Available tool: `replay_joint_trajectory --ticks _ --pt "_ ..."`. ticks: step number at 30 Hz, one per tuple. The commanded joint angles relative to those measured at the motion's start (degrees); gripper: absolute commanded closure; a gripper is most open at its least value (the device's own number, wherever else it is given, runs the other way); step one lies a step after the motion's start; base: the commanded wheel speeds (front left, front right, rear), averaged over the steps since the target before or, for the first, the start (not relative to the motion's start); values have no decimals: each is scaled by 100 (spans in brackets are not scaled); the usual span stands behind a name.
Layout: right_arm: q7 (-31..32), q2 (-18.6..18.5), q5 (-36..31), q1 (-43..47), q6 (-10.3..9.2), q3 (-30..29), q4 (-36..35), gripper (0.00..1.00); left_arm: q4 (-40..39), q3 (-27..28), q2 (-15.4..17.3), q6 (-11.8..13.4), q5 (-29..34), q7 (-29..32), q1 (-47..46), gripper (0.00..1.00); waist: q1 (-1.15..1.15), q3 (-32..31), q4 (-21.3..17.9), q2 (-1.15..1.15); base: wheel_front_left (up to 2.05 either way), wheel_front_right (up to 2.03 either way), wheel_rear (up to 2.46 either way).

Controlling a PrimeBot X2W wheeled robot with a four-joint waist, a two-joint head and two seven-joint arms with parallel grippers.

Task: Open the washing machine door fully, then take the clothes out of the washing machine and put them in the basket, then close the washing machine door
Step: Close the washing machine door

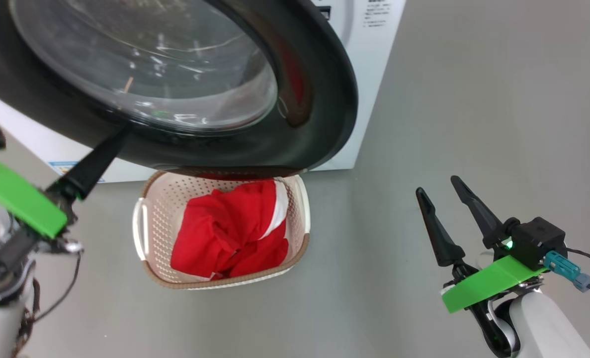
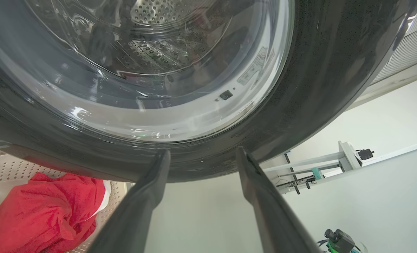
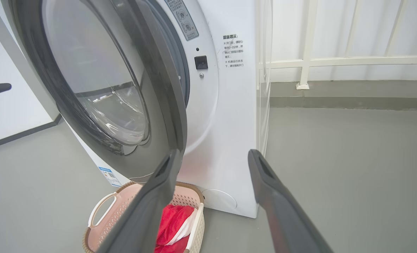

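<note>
Now my left pincer (image 2: 202,151), fingers spread and empty, sits tips-to-rim at the washing machine door (image 2: 194,116) just ahead: stiff, weighty and slick, I judge, so push on its black rim (image 2: 317,70), not the glass (image 2: 141,52).

Smooth grey floor (image 1: 473,99); white railing (image 3: 334,61) behind; white wall (image 3: 4,116), dark skirting (image 3: 18,134) at side.

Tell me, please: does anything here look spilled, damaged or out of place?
Nothing looks spilled or damaged. The clothes lie in the basket, none on the floor. One thing stands out: the part-open washing machine door overhangs the basket's far end.
</note>
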Motion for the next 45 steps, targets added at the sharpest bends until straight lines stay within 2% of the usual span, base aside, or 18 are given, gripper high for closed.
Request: replay_joint_trajectory --ticks 1,8,13,23,24,30,35,37,41,45 --pt "-69 -66 0 99 9 102 -105 0 -170 221 309 -59 40 -220 91 0 0 -145 170 0 0 0 0" --pt "-69 -149 43 257 9 80 -87 0 -74 361 366 -59 -162 -1061 945 0 0 -311 291 0 0 0 0" --pt "-69 -213 79 379 9 45 -71 0 65 279 526 -59 77 -1692 1552 0 0 -375 315 0 0 0 0" --pt "-69 -262 81 699 9 -106 -57 0 491 -185 495 -59 450 -3309 2355 0 0 -527 207 0 0 0 0" --pt "-69 -262 81 699 9 -106 -57 0 491 -185 495 -59 450 -3309 2355 0 0 -527 207 0 0 0 0" --pt "-69 -305 93 854 9 -177 -75 0 779 -591 531 -59 769 -4223 2499 0 0 -612 135 0 0 0 0" --pt "-69 -315 96 912 9 -208 -84 0 1144 -803 591 -59 1547 -4506 2447 0 0 -674 84 0 0 0 0" --pt "-69 -317 97 925 9 -219 -89 0 1164 -501 470 -59 1933 -4516 2413 0 0 -692 74 0 0 0 0" --pt "-69 -314 100 941 9 -235 -107 0 1050 251 134 -59 3029 -4519 2556 0 0 -725 45 0 0 0 0" --pt "-69 -317 108 956 9 -238 -113 0 822 771 -203 -59 4120 -4520 2742 0 0 -760 25 0 0 0 0"
